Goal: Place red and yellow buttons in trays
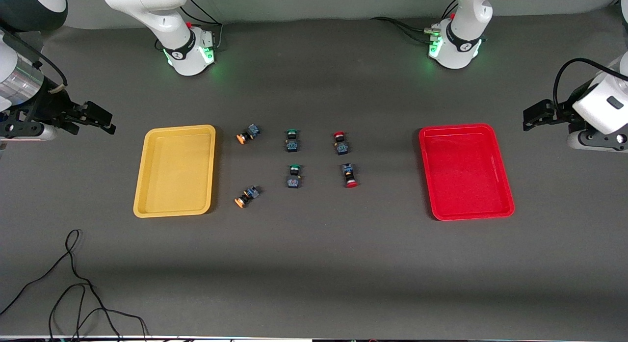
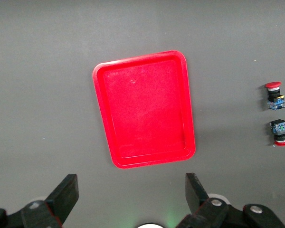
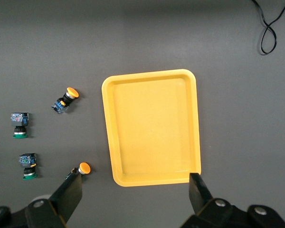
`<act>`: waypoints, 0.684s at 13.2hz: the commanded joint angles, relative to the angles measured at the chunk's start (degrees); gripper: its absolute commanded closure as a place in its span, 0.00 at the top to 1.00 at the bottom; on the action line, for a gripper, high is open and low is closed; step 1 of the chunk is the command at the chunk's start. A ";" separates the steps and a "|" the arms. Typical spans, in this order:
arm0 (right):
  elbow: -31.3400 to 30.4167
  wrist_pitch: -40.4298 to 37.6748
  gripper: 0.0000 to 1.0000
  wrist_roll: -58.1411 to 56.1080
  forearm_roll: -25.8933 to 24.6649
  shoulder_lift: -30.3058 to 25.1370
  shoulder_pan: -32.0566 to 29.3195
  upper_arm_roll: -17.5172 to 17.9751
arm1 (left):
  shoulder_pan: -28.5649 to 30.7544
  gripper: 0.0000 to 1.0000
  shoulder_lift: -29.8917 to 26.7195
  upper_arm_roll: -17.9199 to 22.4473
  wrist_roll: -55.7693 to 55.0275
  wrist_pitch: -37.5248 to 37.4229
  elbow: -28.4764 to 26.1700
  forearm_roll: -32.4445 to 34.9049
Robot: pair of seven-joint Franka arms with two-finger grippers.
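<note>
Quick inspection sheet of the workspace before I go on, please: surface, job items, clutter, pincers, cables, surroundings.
Surface: dark grey table.
Job's things: yellow tray and red tray, nothing in either; two yellow buttons beside the yellow tray; two red buttons toward the red tray.
Clutter: two green buttons between them.
Grippers: left pincer and right pincer open, waiting at the table ends.
Cables: black cable loose on the table.
Surroundings: two other white robot arms at the far edge of the table.

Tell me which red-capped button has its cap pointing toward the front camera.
The nearer red button: its cap points toward the camera, while the farther red button has its cap pointing toward the robots' bases.
</note>
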 commanded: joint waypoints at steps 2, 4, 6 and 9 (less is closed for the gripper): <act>1.54 -2.52 1.00 -1.25 -0.82 -0.13 -0.13 -0.69 | -0.73 1.00 -0.11 0.55 0.63 0.07 0.77 0.75; 1.45 -3.13 1.00 -0.38 -0.74 0.13 0.30 -0.70 | -0.65 1.00 -0.11 0.55 0.63 0.07 0.77 0.75; 1.01 -3.13 1.00 1.63 -0.65 0.66 1.35 -0.35 | -0.65 1.00 -0.02 0.46 0.63 0.07 0.69 0.75; 0.04 -2.34 1.00 11.11 -0.21 2.50 5.39 -0.26 | -0.12 1.00 -0.02 0.55 0.81 0.16 0.95 0.84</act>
